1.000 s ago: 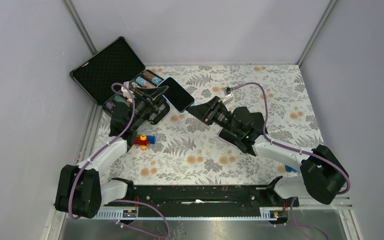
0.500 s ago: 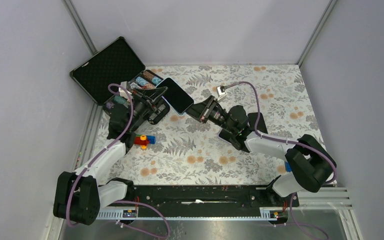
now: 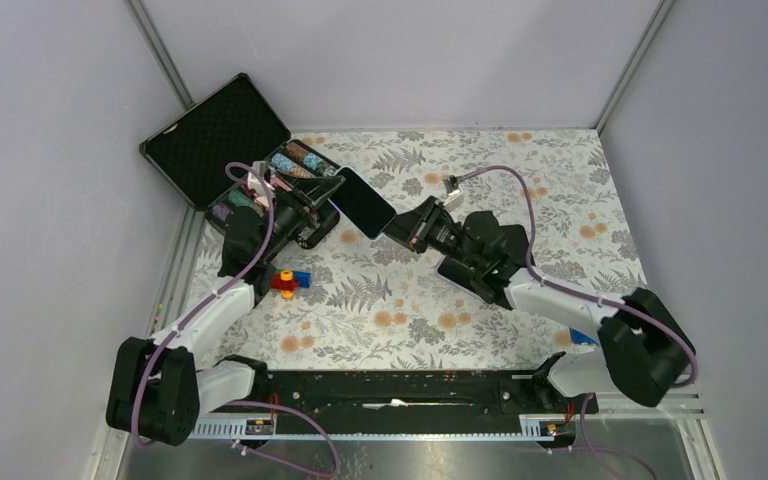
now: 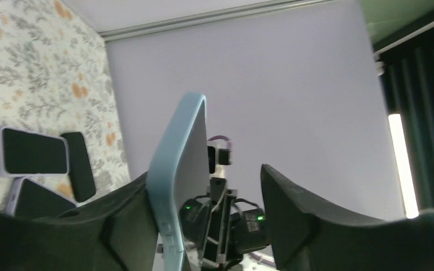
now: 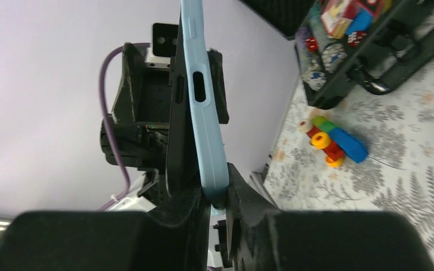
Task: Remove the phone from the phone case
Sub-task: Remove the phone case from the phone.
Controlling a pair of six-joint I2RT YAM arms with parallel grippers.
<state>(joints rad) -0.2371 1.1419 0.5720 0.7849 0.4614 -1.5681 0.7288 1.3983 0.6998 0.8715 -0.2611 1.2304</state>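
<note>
From above: gripped the phone (image 3: 365,202) above the counter (image 3: 560,180), just right of the black box (image 3: 222,135), right hand (image 3: 400,228) clamped on its corner. Left wrist: left hand (image 4: 203,180) spread apart, blue case (image 4: 172,169) leaning against one finger. Right wrist: pinched the case's end tight.

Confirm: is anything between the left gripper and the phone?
Nothing visible. The phone, in its case, sits between the open fingers of the left gripper, and the right gripper clamps its other end.
</note>
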